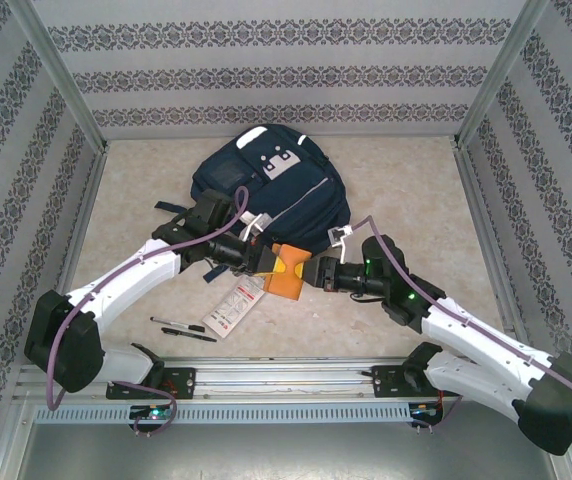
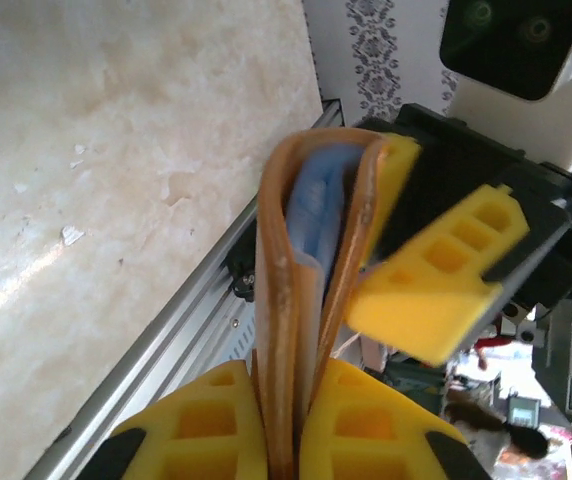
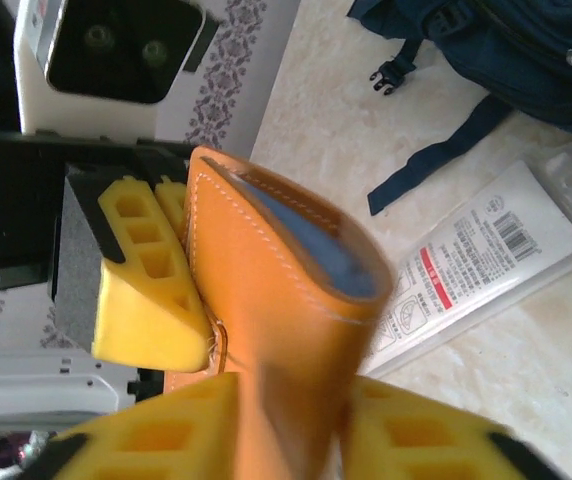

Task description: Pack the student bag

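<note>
Orange pouch (image 1: pixel 288 272) nearest; student bag (image 1: pixel 306 205) behind, top toward far wall (image 1: pixel 286 60).

Your top camera sits high behind the arm bases (image 1: pixel 166 382) and looks down and forward over the whole table (image 1: pixel 406 200). Each wrist camera looks out along its own jaws, very close on the pouch (image 2: pixel 278 340). They face each other: left sees the right camera (image 2: pixel 511 40), right sees the left camera (image 3: pixel 116 50). Right wrist and top both take in the bag (image 3: pixel 506 50) and packet (image 3: pixel 486 250); all three catch the pouch
</note>
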